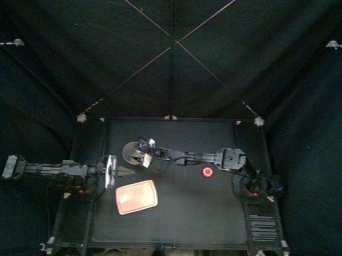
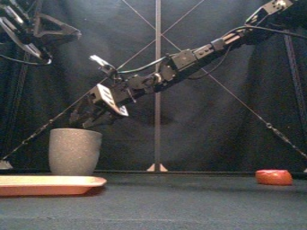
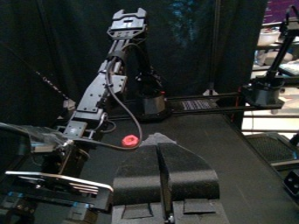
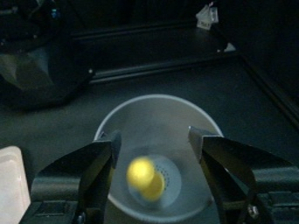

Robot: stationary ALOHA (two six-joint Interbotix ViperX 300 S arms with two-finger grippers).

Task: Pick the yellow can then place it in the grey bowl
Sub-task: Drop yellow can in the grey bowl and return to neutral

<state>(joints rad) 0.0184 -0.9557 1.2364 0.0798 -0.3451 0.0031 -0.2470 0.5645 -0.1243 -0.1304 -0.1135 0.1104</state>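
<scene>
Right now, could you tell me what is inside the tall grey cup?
Inside the grey cup, the yellow can lies at the bottom, below the right gripper with its jaws open. From the front, the cup's wall hides the can.

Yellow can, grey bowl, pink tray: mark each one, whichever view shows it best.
yellow can [image 4: 146, 178], right wrist view, on its visible yellow surface inside the bowl.
grey bowl [image 2: 74, 151], front view, on the middle of its outer wall.
pink tray [image 2: 48, 186], front view, on its front rim.
</scene>
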